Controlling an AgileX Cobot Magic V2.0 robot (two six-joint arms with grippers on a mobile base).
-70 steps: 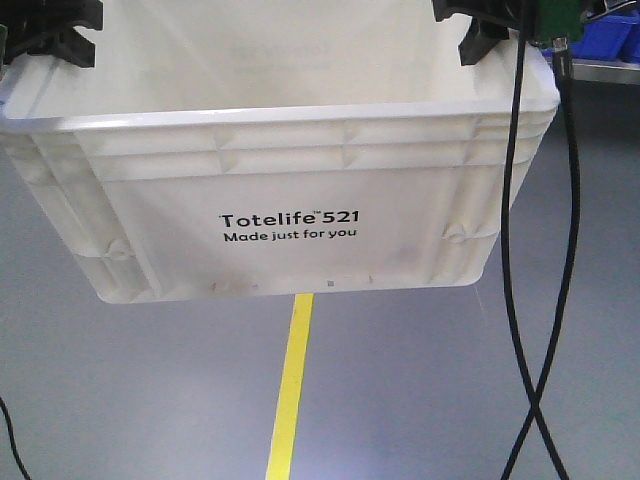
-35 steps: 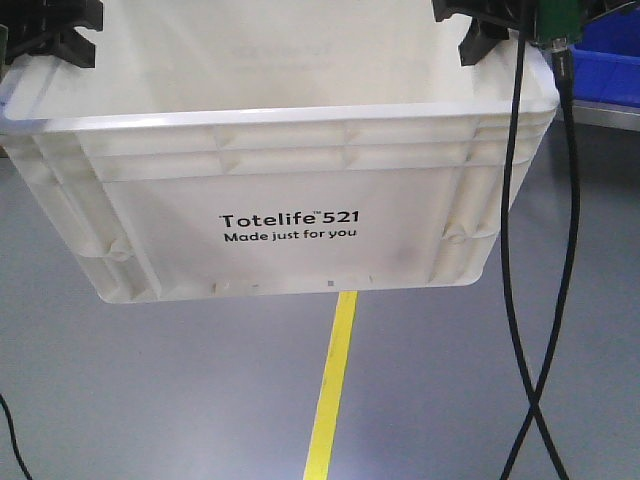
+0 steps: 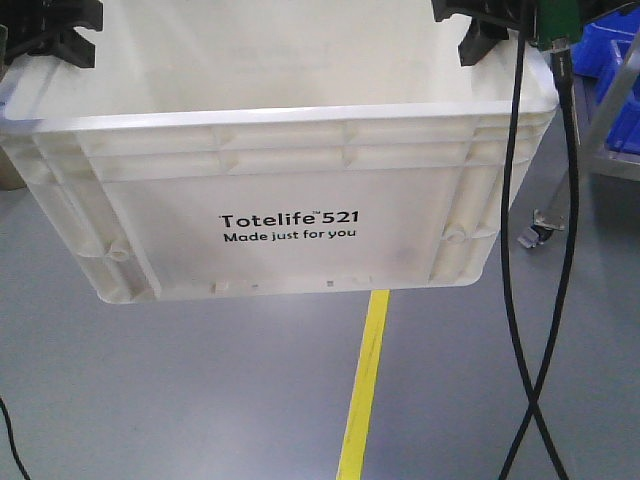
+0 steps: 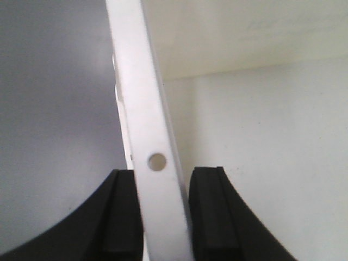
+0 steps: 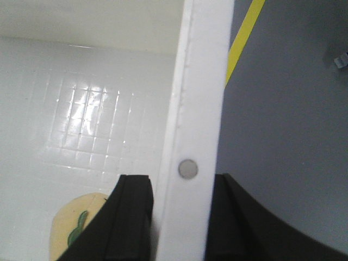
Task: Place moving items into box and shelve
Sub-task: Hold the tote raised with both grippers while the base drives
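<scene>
Large white plastic box (image 3: 300,200), rectangular, with stepped ribs under a smooth flat rim and black print reading "Totelife 521 Made just for you". Hangs clear of the smooth grey floor (image 3: 180,400), carried by its two short sides.

Clamped at the left rim by the left gripper (image 4: 163,217): closed down hard on the rim strip, with one matte black finger (image 4: 122,217) outside the wall and the other inside, both flat against the plastic. A small round hole in the rim strip just above the grip.

Pinched the same way at the right rim by the right gripper (image 5: 182,217), with a black finger on either side and a small grey round plug in the rim just above.

Inside, from the right wrist view: a glossy bottom moulded in a fine square grid. On it a soft, rounded yellow bun (image 5: 70,231) with a green stripe, near the right wall, just beside the inner finger and partly cut off by the frame edge.

Under the box, a yellow tape line (image 3: 365,390) on the floor. Two thin black cables (image 3: 512,250) hanging past the right corner. Blue plastic bins (image 3: 605,45) at far right.
</scene>
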